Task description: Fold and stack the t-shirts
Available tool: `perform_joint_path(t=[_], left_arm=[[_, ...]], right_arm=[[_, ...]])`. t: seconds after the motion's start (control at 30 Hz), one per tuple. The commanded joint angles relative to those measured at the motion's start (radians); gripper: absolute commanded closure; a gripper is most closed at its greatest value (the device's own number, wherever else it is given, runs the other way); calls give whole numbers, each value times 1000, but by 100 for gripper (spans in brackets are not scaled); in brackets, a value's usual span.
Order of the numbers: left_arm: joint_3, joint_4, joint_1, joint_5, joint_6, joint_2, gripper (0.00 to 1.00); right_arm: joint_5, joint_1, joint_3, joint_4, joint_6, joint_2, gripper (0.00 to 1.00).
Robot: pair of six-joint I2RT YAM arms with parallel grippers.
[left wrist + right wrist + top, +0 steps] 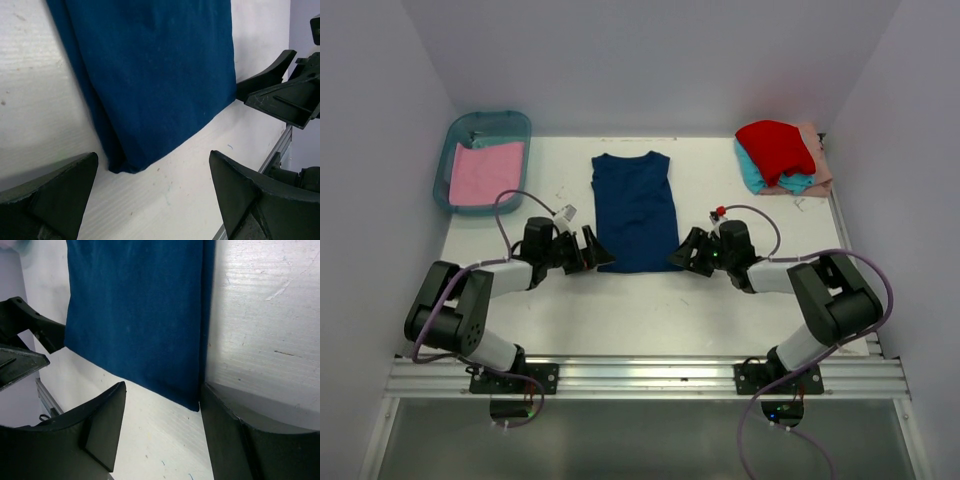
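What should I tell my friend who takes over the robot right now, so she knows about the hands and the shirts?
Left hand: open, at the near left corner of the navy t-shirt, not gripping.
Right hand: open, at its near right corner, not gripping.
Things: the navy t-shirt lies flat mid-table, its sides seemingly folded in. The pink t-shirt lies in the teal bin, far left. The red t-shirt, teal t-shirt and peach t-shirt sit heaped far right.
Left to do: fold the navy one up, stack it, then the heap.

The navy t-shirt (634,210) is matt cloth, the table (720,310) finely ribbed, the left pincer (153,156) matt black plastic.
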Motion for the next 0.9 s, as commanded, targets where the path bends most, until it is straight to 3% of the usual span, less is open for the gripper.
perform_joint_path(t=[0.0, 0.17, 0.37, 0.57, 0.87], left_arm=[[-6, -57, -1, -56, 17, 92, 0], [5, -59, -3, -73, 14, 157, 0], [-1, -77, -13, -72, 17, 218, 13], [-39, -152, -26, -102, 29, 195, 22], [-64, -328, -70, -231, -6, 17, 20]], right_arm=[[17, 0, -22, 35, 5, 20, 36], [16, -2, -20, 44, 5, 46, 50], [-6, 0, -34, 95, 22, 76, 61], [-7, 0, -50, 101, 24, 75, 64], [-7, 0, -45, 97, 16, 78, 65]])
